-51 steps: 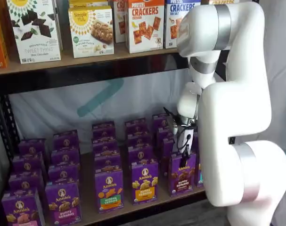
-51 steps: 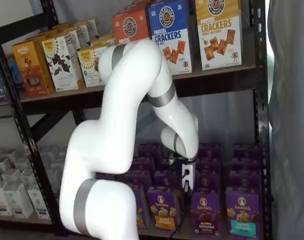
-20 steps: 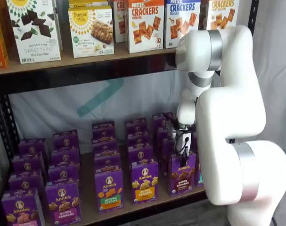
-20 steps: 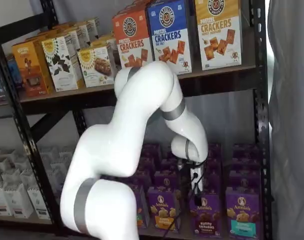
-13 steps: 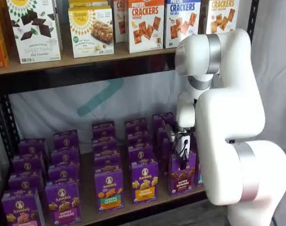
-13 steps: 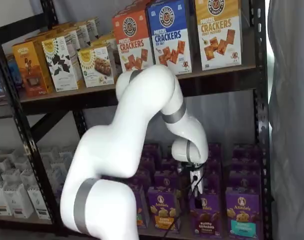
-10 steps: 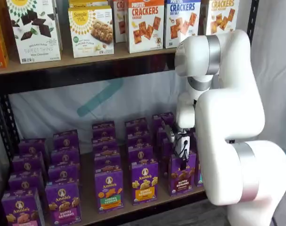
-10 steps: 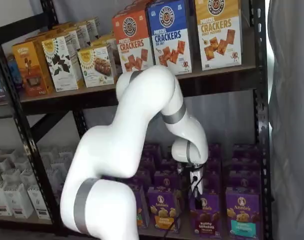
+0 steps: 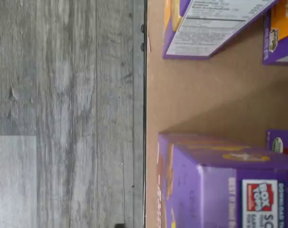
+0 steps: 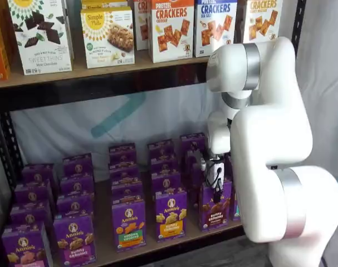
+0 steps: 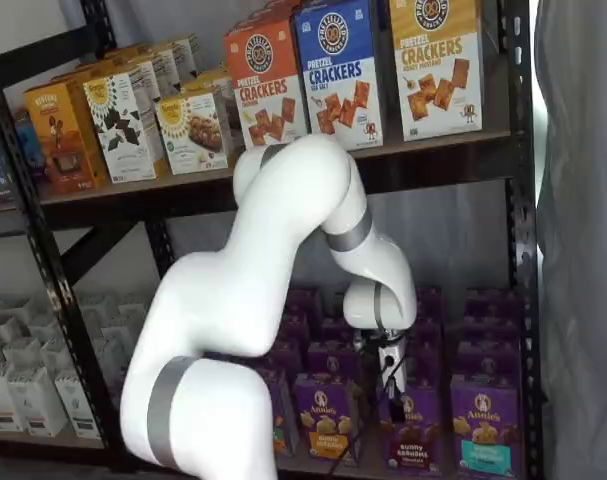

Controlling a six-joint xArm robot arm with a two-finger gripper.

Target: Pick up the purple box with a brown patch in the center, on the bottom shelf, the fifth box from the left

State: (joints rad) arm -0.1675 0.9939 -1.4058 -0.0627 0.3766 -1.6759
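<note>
Lowered since earlier, the end effector (image 11: 393, 385), fingers' state unclear, is down beside the purple box (image 11: 412, 432) at the bottom shelf (image 10: 157, 239) front; next, I'd guess, clamp.

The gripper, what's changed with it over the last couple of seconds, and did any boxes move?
The gripper has come down and in, from above the front row to beside the purple box on the bottom shelf. Its fingers have not closed on the box. The box is not lifted; every other box stayed put.
</note>
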